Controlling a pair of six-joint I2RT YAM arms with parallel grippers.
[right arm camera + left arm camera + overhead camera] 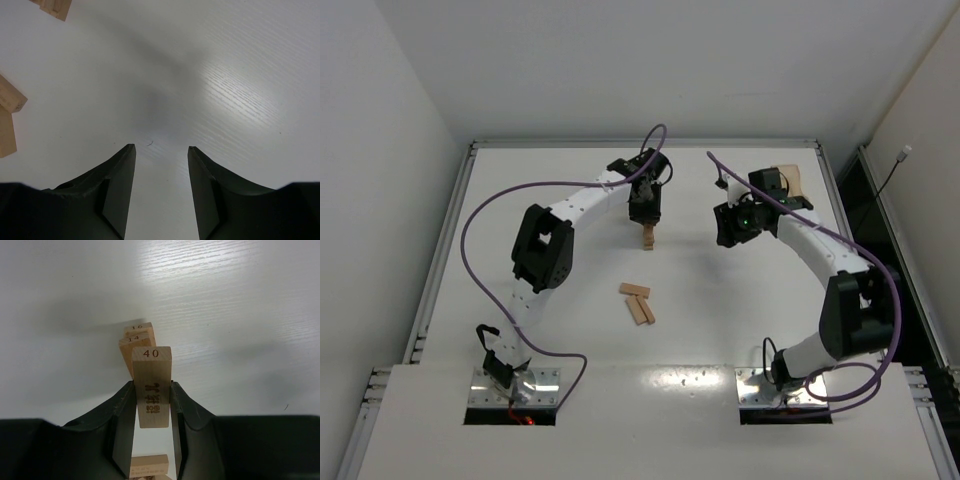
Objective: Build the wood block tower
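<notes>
Near the middle of the table (560, 330), the left gripper (151, 388), clamped on a block (151, 371), holds it at the tower (647, 238) for placing, which calls for square seating before release, while the right gripper (161, 150) stands open and empty.

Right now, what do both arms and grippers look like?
Both the left arm and right arm have white links with black joint housings. A purple cable loops along each. The left gripper and right gripper are black, each with two curved, tapering fingers.

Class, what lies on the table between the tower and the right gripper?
Nothing: the top view shows bare table between the tower and the right gripper.
</notes>
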